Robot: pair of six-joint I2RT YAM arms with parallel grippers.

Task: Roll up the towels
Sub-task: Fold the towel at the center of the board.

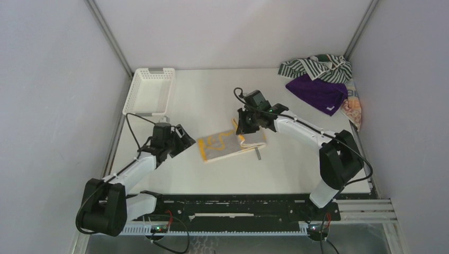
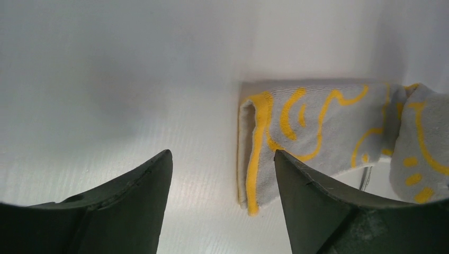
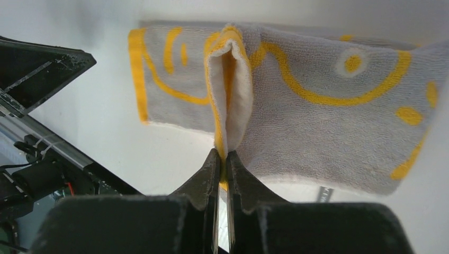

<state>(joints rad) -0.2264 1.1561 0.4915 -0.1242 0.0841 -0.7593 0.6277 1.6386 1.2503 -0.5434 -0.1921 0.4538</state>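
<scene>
Bases of both arms sit at 6 o'clock in the top view, bolted at the near edge of the white counter (image 1: pixel 212 95).

Yellow-and-white towel (image 1: pixel 225 145) lies near the counter's centre, folded into a flat strip, long axis running from 9 to 3 o'clock. Yellow squiggles and dots on a pale ground.

Right pincer (image 1: pixel 244 127) is at the towel's 2 o'clock end. The wrist view shows the right pincer (image 3: pixel 222 159) closed tight on a raised fold of the towel (image 3: pixel 317 106). The pinched edge stands up off the counter and the rest lies flat.

Left pincer (image 1: pixel 182 138) is at 9 o'clock of the towel, just beside its folded end. In its wrist view the left pincer (image 2: pixel 222 159) gapes wide and holds nothing; the towel (image 2: pixel 317 132) is just beyond the fingertips.

Far corner at 1 o'clock: green-and-white striped towel (image 1: pixel 317 66) crumpled at the back, purple towel (image 1: pixel 316 92) touching its near side, orange/beige patterned towel (image 1: pixel 353 108) at the counter's right edge, partly under the purple one.

White lattice basket (image 1: pixel 128 100) is at 11 o'clock, well apart from the towels.
</scene>
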